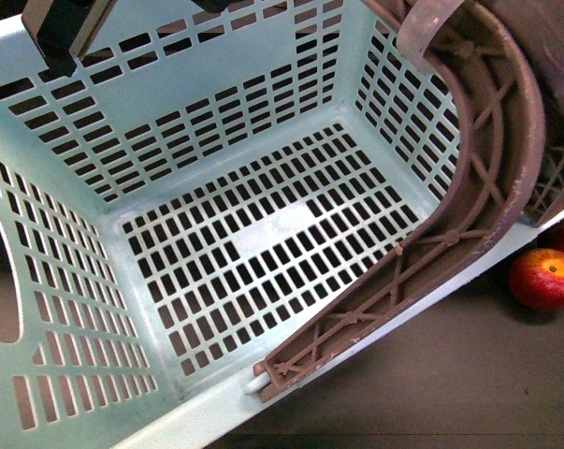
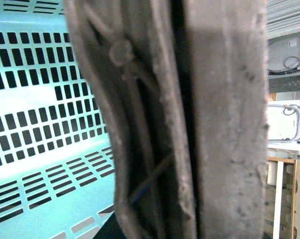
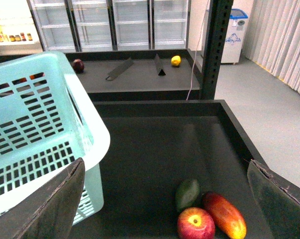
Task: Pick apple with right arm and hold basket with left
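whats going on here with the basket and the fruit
The right pincer hangs open over a dark tray. The apple lies below it, ungripped, beside a green fruit and a longer red-yellow fruit. The basket sits empty next to them. The left wrist view shows its brown handle very close, but not whether that arm is gripping it.

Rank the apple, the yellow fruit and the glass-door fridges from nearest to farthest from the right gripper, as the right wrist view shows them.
1. apple: in the near tray, close before the right gripper.
2. yellow fruit: on the next table.
3. glass-door fridges: behind that table.
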`<control>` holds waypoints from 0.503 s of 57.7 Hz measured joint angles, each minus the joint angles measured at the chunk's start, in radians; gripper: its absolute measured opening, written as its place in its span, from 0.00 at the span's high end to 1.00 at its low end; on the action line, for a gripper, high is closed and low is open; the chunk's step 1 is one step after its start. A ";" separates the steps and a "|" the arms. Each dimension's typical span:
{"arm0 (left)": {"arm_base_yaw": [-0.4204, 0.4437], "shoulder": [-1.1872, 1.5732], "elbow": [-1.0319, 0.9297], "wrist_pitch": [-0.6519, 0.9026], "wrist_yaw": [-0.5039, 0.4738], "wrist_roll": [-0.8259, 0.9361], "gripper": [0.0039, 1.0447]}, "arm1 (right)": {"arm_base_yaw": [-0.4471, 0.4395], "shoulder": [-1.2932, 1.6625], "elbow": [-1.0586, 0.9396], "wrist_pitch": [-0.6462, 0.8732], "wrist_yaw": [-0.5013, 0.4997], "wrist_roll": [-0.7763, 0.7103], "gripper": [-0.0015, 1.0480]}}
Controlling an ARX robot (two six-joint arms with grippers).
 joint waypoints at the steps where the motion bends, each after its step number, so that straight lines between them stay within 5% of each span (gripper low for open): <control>1: 0.000 0.000 0.000 0.000 0.000 0.000 0.86 | 0.000 0.000 0.000 0.000 0.000 0.000 0.08; 15: 0.000 0.000 0.000 0.000 0.000 0.000 0.86 | 0.000 0.001 0.000 0.000 0.001 0.000 0.08; 18: 0.000 0.000 0.000 0.000 0.001 0.001 0.86 | 0.026 0.097 0.070 -0.176 0.146 0.103 0.08; 22: 0.000 0.000 0.000 0.000 0.001 0.000 0.86 | -0.037 0.306 0.164 -0.359 0.239 0.253 0.08; 29: 0.000 0.000 0.000 0.000 0.001 0.006 0.86 | -0.163 0.519 0.177 -0.303 0.173 0.327 0.08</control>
